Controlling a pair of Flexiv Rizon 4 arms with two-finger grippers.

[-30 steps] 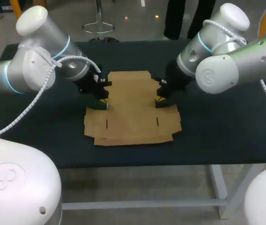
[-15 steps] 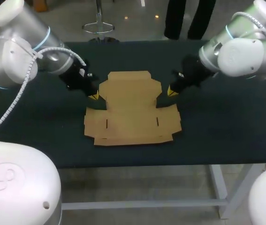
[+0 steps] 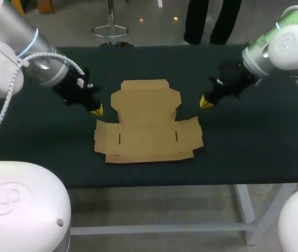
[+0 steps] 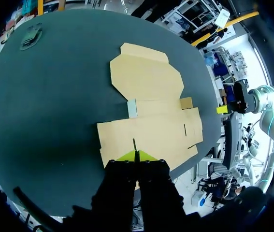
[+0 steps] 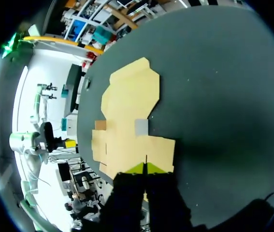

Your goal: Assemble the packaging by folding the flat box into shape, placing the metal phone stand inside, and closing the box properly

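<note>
Cardboard blank on a dark bench with one robot arm at each side. The task is at its start, as far as you can judge from this scene. The flat box (image 3: 147, 123) lies mostly unfolded on the bench (image 3: 254, 142), its main panels spread level and the small tabs at its two notches folded up. No wall is raised and no other crease is turned up. The rest of the folding, loading the stand and closing the lid are all left to do.

You cannot make out the metal phone stand with any certainty. In the left wrist view a small dark object (image 4: 32, 35) sits near a far edge of the bench, well apart from the box. It is too small to tell what it is.

Your left pincer (image 3: 97, 110) hangs near the box's left side, beside the notch where the upper panel meets the wider lower part. It does not touch the cardboard. Its yellow tips are pressed together and hold nothing.

Your right pincer (image 3: 205, 102) hangs near the matching notch on the box's right side, also apart from the cardboard. Its tips are likewise together and empty.

In each wrist view the box lies ahead of the closed tips, flat on the bench.
</note>
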